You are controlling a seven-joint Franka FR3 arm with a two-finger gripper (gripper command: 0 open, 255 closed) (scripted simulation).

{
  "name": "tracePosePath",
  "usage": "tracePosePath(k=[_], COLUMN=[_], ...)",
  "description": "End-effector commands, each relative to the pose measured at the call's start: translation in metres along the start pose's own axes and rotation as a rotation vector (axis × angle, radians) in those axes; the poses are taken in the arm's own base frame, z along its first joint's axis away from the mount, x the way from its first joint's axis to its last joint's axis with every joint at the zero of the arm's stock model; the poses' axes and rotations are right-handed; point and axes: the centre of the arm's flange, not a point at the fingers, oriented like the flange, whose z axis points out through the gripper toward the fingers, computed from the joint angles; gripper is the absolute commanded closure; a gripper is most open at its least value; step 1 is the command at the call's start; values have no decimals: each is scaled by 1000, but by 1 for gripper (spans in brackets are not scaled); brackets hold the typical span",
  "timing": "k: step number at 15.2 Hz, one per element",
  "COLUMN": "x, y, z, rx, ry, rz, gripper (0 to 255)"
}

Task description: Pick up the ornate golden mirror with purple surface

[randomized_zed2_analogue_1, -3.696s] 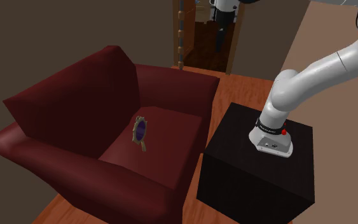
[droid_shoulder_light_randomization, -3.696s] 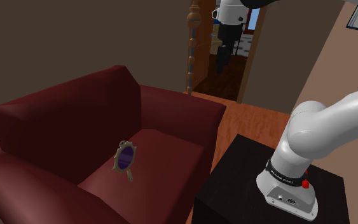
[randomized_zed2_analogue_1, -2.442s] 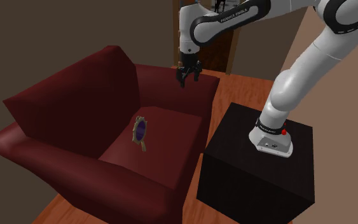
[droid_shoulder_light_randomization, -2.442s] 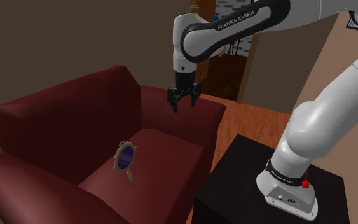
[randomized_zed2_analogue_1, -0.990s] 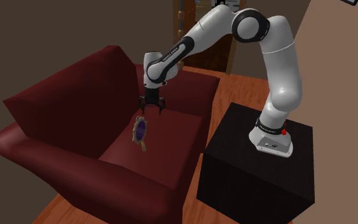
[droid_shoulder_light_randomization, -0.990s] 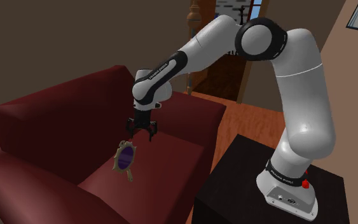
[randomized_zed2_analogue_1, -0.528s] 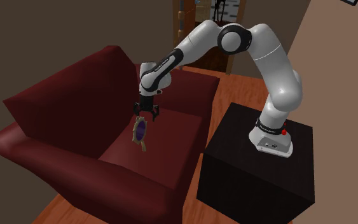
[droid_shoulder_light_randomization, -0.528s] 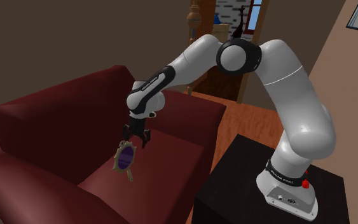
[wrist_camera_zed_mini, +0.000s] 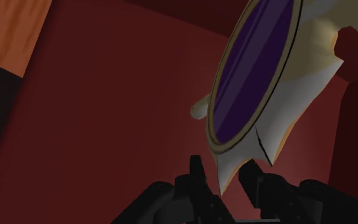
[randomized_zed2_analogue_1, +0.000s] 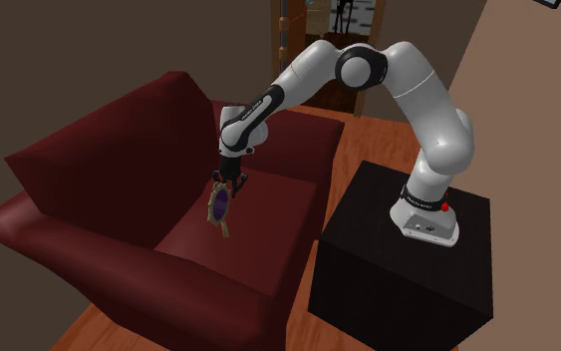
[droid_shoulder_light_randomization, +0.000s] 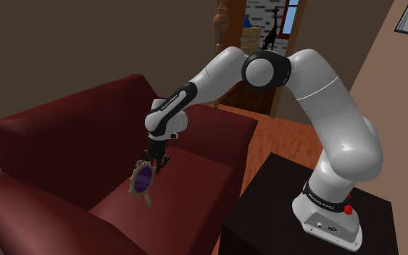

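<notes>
Pincer (droid_shoulder_light_randomization: 154, 162) descended to mirror (droid_shoulder_light_randomization: 143, 180): purple oval, ornate gold frame.

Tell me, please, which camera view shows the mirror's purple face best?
The wrist view: the mirror is close, its purple oval and pale gold frame plain, with one frame point inside the open claw. In the shoulder and second exterior views it is small, standing on the red sofa seat.

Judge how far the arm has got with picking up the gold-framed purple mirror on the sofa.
Done: the gripper is at the mirror's top, its fingers open either side of the gold frame. In hand: the grasp; no grip shows yet. Left: clamp and lift, since the mirror stands on the red sofa seat.
</notes>
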Motion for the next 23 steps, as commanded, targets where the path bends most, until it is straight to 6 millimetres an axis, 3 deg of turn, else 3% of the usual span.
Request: tracePosePath(k=[1, 8, 23], x=[0, 0, -27], y=[0, 0, -7], z=[1, 0, -74], rx=[0, 0, 0], ry=[0, 0, 0], rz=[0, 0, 0], gripper=[255, 255, 255])
